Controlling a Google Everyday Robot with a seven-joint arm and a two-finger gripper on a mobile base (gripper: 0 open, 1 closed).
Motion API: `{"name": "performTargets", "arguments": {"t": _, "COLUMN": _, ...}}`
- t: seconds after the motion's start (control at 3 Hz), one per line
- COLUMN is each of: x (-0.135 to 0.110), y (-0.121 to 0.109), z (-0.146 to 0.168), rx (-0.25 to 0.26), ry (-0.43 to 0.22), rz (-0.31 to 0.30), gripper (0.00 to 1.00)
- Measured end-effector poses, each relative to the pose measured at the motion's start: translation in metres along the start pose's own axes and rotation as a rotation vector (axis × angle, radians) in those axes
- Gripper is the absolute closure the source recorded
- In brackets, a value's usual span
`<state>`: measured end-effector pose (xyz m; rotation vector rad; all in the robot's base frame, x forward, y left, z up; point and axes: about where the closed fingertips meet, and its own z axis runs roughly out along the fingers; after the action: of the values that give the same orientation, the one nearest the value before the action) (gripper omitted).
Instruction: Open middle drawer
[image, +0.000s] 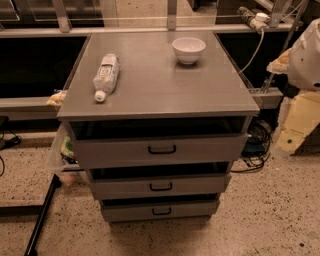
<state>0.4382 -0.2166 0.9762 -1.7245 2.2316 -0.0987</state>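
Note:
The grey metal cabinet stands in the middle of the camera view with three drawers stacked in its front. The middle drawer is a wide, shallow grey front with a small black bar handle. It sits between the taller top drawer and the narrow bottom drawer. A dark gap shows above its front. My arm comes in at the right edge. My gripper hangs there, right of the cabinet and well apart from the handle.
A plastic bottle lies on the cabinet top at the left, and a white bowl stands at the back right. Cables lie on the floor to the right. A black pole slants at the lower left.

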Motion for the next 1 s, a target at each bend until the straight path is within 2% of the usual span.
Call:
{"name": "performTargets", "arguments": {"t": 0.33, "x": -0.001, "y": 0.0, "z": 0.002, "rx": 0.01, "ry": -0.004, "rz": -0.002, "gripper": 0.0}}
{"name": "performTargets", "arguments": {"t": 0.67, "x": 0.004, "y": 0.006, "z": 0.033, "rx": 0.012, "ry": -0.02, "rz": -0.023, "gripper": 0.0}}
{"name": "performTargets", "arguments": {"t": 1.0, "x": 0.015, "y": 0.021, "z": 0.104, "rx": -0.025, "ry": -0.052, "rz": -0.051, "gripper": 0.0}}
